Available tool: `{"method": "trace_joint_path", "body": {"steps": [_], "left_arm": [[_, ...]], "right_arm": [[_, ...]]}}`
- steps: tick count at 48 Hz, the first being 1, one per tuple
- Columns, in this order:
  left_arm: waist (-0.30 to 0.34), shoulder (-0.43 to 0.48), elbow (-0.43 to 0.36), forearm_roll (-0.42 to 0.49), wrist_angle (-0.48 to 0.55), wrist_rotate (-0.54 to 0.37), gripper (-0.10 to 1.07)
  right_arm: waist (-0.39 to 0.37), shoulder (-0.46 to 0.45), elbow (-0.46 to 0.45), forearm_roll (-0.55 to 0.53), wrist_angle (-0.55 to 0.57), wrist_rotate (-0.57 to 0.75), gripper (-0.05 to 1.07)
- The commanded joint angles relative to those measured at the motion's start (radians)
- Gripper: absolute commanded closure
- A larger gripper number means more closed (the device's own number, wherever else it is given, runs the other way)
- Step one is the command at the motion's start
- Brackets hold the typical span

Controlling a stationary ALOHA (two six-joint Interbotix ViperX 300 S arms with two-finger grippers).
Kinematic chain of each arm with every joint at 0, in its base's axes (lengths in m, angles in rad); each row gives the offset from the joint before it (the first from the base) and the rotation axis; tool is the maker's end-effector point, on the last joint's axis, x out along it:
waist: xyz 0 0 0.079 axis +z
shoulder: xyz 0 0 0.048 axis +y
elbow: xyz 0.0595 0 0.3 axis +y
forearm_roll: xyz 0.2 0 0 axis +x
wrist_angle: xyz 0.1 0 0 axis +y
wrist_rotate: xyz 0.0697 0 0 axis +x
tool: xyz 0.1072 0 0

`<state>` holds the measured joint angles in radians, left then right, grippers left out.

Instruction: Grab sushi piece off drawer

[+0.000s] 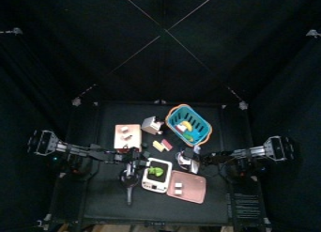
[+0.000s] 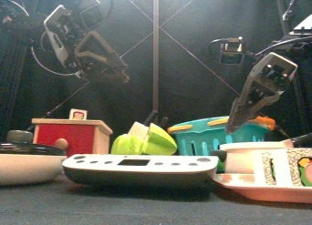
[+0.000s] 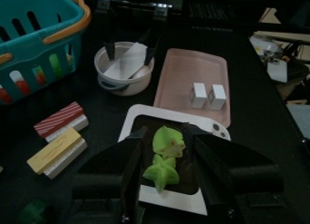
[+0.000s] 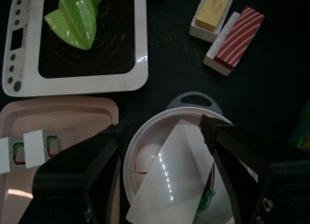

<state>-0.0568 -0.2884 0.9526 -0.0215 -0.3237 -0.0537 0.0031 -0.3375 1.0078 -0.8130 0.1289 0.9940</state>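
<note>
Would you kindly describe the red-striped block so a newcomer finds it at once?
Start at the teal basket. Between it and the white scale lie two small blocks. The red-striped block is nearer the basket; the yellow block beside it has no stripes.

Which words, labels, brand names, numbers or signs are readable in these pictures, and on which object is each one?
No text can be read in any view.
The white scale has a row of small marks along one edge, too small and blurred to read.
The two small white packs on the pink tray have green marks, also unreadable.
</note>
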Motion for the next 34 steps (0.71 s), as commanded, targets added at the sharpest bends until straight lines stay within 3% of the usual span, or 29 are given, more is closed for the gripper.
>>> {"method": "trace_joint_path", "body": {"steps": [1, 11, 18, 24, 34], "left_arm": [[0.003, -0.009, -0.006, -0.002, -0.005, -0.002, 0.21], [0.005, -0.031, -0.008, -0.023, -0.003, 0.002, 0.21], [0.046, -0.115, 0.002, -0.021, 0.034, 0.003, 0.21], [0.101, -0.218, 0.011, -0.008, 0.146, 0.003, 0.21], [0.170, -0.414, -0.012, 0.098, 0.449, -0.003, 0.21]], "right_arm": [[0.005, 0.000, -0.037, -0.002, -0.006, -0.002, 0.07], [0.006, 0.008, -0.066, -0.064, -0.006, -0.003, 0.07], [0.003, 0.015, -0.089, -0.101, -0.006, -0.002, 0.07], [-0.003, 0.038, -0.107, -0.123, -0.006, -0.003, 0.07], [-0.025, 0.064, -0.147, -0.207, -0.006, -0.003, 0.07]]}}
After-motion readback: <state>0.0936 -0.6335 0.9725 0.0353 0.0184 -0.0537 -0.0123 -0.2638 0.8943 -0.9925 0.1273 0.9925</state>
